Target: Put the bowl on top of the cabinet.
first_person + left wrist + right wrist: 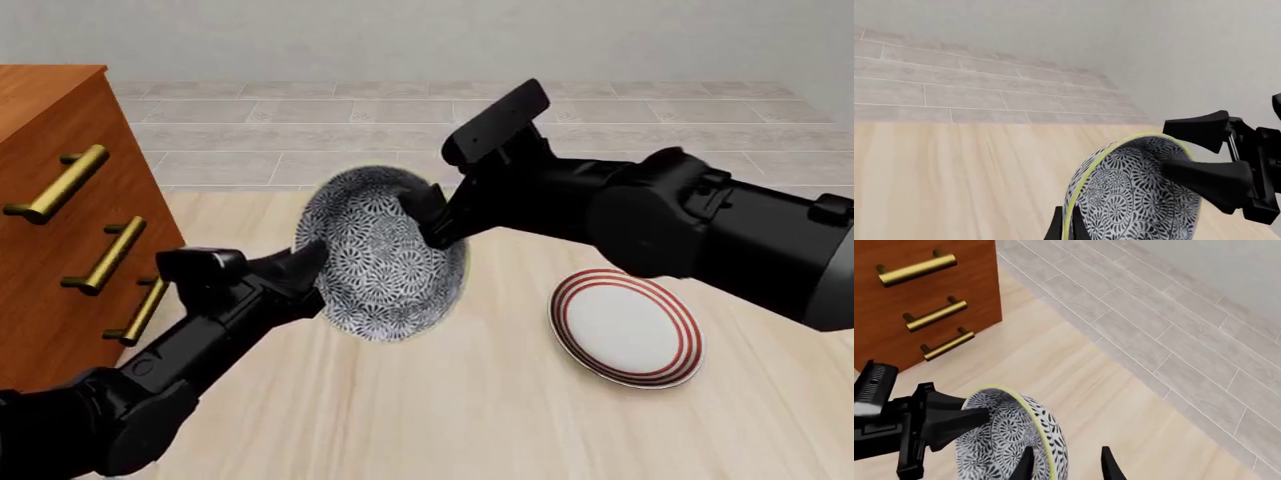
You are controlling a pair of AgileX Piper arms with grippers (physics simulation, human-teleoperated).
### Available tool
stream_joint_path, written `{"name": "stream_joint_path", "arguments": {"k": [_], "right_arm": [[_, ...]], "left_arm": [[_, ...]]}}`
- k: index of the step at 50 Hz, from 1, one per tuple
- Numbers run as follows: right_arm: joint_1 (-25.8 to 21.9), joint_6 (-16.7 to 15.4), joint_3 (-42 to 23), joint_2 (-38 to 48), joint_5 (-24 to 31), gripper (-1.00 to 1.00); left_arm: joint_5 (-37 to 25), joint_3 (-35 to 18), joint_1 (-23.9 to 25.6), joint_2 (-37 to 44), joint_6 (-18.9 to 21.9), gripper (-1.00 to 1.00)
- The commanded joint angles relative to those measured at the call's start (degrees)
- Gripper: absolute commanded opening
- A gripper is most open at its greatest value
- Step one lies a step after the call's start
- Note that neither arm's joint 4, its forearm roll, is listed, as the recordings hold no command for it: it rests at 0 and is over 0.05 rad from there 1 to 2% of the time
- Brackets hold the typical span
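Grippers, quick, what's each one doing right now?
Left gripper: jaws shut on the bowl rim.
Right gripper: jaws open around the bowl's opposite rim.

1. The bowl wears a dense black-and-white floral pattern inside and out, edged by a thin pale yellow rim.
2. The cabinet is reddish-brown wood with visible grain; its three bar handles are brass-gold.
3. The plate is white with concentric red rings near its edge.
4. The table is pale, light-beige wood with soft streaks.
5. Both arms and the left gripper and right gripper are matte black.
6. The floor is light grey tile; the wall is off-white.
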State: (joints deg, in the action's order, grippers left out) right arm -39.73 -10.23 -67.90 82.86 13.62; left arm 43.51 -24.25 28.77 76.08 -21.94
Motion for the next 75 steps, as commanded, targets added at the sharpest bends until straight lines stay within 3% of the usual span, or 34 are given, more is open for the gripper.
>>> {"name": "stream_joint_path", "arguments": {"k": [1, 28, 30, 31, 33, 35, 40, 47, 49, 58, 61, 75], "right_arm": [[-1.19, 0.04, 0.17, -1.92, 1.06, 1.0], [0.25, -1.29, 5.55, -11.96, -2.33, 1.0], [-1.89, -2.17, 7.5, -14.9, -4.74, 1.0], [-2.26, -4.41, 8.94, -16.36, -6.59, 1.0], [-0.58, -1.91, 9.68, -17.02, -7.94, 1.0], [-2.98, -2.99, 10.64, -17.85, -8.43, 1.0], [-1.54, -1.84, 11.51, -19.24, -9.52, 1.0], [-3.13, -0.89, 16.07, -24.13, -14.01, 1.0], [-2.91, 0.93, 17.57, -25.94, -15.7, 1.0], [-4.39, 1.9, 24.78, -34.08, -22.06, 1.0], [-4.0, 3.68, 27.61, -36.89, -24.82, 1.0], [-1.15, 8.65, 36.2, -43.33, -32.96, 1.0]], "left_arm": [[-0.35, -0.55, -0.5, -0.62, 0.15, -1.0], [-2.1, -1.42, -1.23, -1.07, 1.52, -1.0], [-2.45, -1.69, -1.15, -0.95, 1.88, -1.0], [-2.8, -1.94, -0.77, -1.04, 2.43, -1.0], [-3.6, -2.25, -0.73, -1.46, 2.73, -1.0], [-4.25, -2.52, -0.81, -1.92, 3.12, -1.0], [-4.94, -2.84, -1.31, -2.39, 3.49, -1.0], [-5.62, -3.25, -1.33, -2.54, 3.86, -1.0], [-6.14, -3.48, -1.32, -2.91, 3.98, -1.0], [-7.5, -4.14, -1.56, -3.89, 4.28, -1.0], [-8.41, -4.56, -1.57, -4.43, 4.7, -1.0], [-17.65, -8.65, 0.29, -6.9, 7.38, -1.0]]}}
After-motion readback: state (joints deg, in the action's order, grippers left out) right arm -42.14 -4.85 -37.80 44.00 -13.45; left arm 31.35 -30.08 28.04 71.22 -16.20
